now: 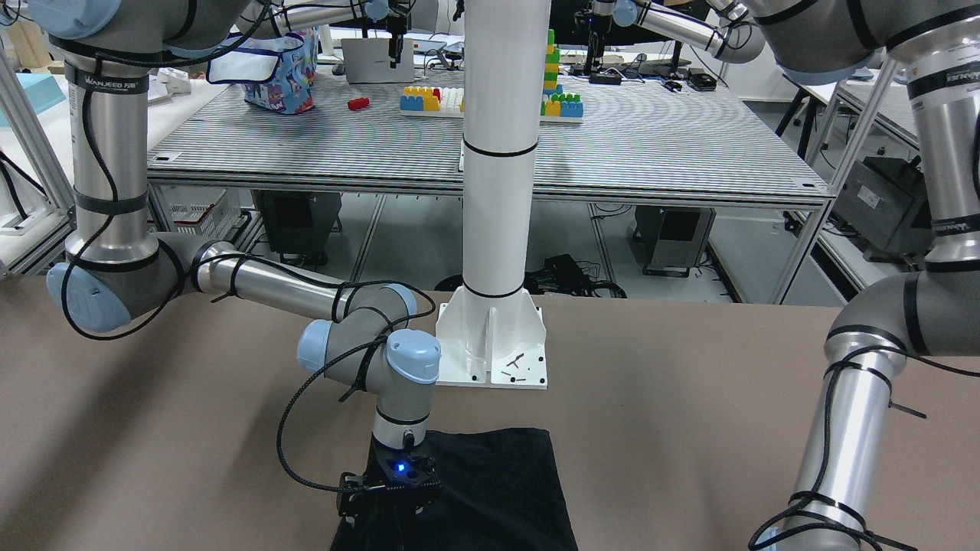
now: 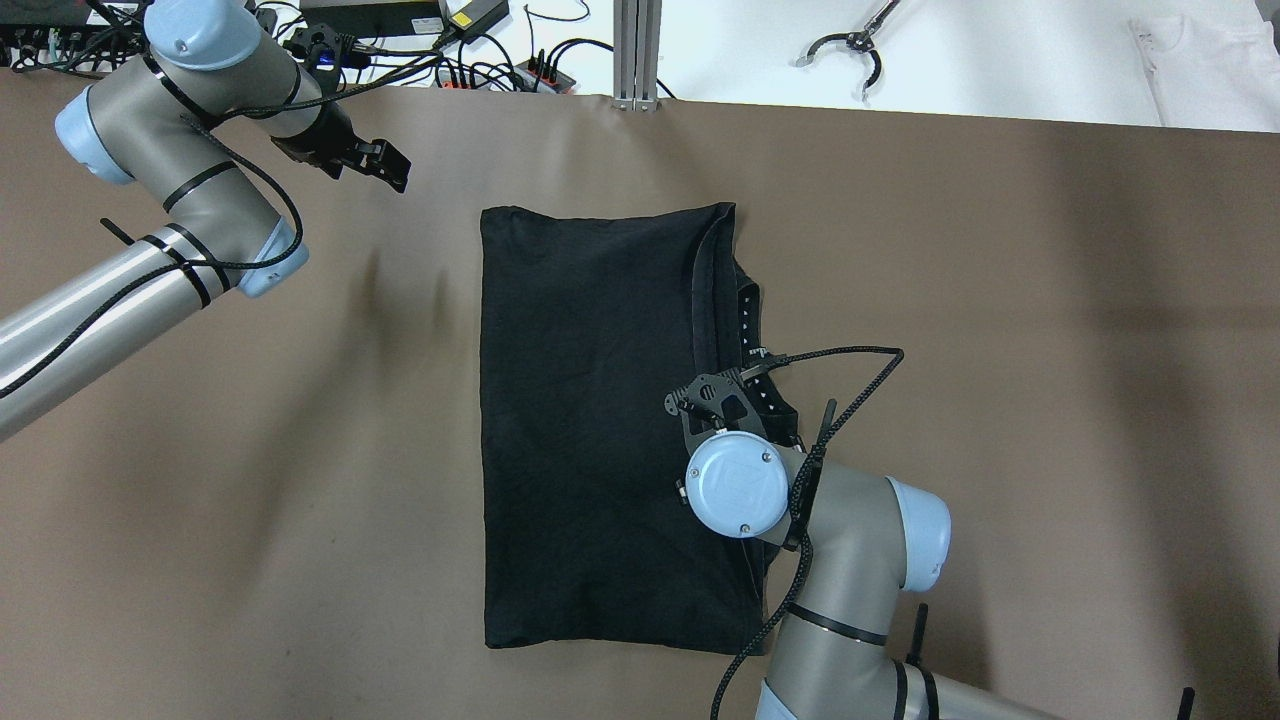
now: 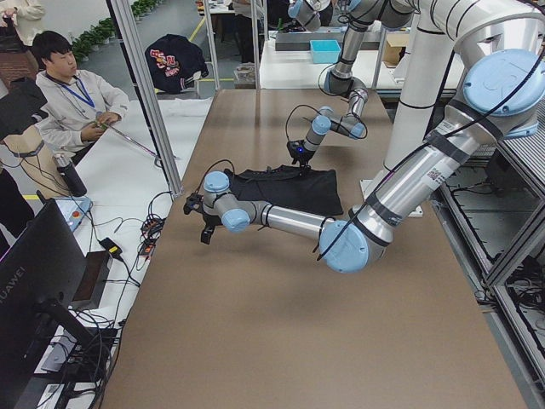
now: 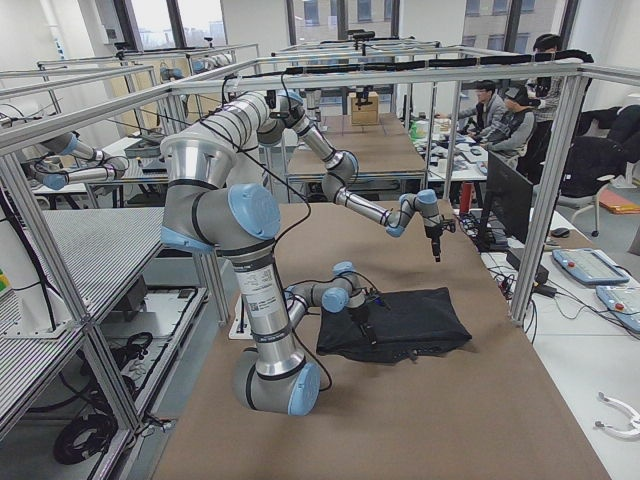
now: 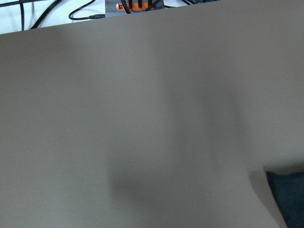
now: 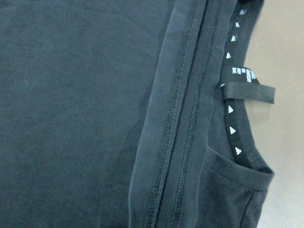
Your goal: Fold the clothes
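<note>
The black garment (image 2: 590, 420) lies flat on the brown table (image 2: 1000, 300) as a folded rectangle, with its collar and label at its right edge (image 6: 247, 90). It also shows in the front view (image 1: 498, 490). My right gripper (image 2: 727, 400) hangs low over that collar edge, near the garment's middle. Its fingers are hidden under the wrist, and black on black in the front view (image 1: 387, 501), so I cannot tell how they stand. My left gripper (image 2: 388, 168) is apart from the garment, over bare table at the far left; its two fingers look spread and empty.
The white pillar's base plate (image 1: 490, 344) stands just behind the garment on the robot's side. Cables and a power strip (image 2: 480, 70) lie past the table's far edge. Operators (image 3: 77, 111) sit beyond it. A blue patterned bag (image 1: 279, 69) stands on another table.
</note>
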Tool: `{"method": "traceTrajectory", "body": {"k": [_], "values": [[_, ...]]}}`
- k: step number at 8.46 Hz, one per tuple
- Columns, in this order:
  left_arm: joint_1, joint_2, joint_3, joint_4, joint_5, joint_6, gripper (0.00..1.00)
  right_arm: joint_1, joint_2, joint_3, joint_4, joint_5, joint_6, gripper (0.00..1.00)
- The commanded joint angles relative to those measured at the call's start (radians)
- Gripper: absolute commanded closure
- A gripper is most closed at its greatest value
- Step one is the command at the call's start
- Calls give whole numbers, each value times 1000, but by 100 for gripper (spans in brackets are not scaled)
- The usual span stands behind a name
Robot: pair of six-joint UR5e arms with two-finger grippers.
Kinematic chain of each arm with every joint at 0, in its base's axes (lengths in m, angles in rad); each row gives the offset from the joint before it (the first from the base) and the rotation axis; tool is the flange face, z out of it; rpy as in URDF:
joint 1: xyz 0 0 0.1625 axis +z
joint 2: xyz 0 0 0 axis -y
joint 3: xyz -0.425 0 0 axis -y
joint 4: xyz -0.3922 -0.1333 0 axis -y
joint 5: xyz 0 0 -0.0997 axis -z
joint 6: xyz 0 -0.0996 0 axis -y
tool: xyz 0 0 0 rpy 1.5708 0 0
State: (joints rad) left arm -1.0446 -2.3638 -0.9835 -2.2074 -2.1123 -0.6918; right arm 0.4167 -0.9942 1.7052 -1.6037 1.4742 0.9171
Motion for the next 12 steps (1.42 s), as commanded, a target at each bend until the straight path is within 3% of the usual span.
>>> {"method": "traceTrajectory", "body": {"k": [1, 5, 8, 11, 12], "values": [[0, 0, -1, 0, 0, 0, 0, 54, -9, -5, -4, 5, -49, 10], [0, 0, -1, 0, 0, 0, 0, 125, -58, -12, -2, 14, -55, 11], [0, 0, -1, 0, 0, 0, 0, 145, 56, -21, -1, 55, -47, 10], [0, 1, -1, 0, -2, 0, 0, 146, 208, -206, 17, 55, -30, 7], [0, 1, -1, -2, -2, 0, 0, 146, 213, -244, 57, 54, -30, 7]]}}
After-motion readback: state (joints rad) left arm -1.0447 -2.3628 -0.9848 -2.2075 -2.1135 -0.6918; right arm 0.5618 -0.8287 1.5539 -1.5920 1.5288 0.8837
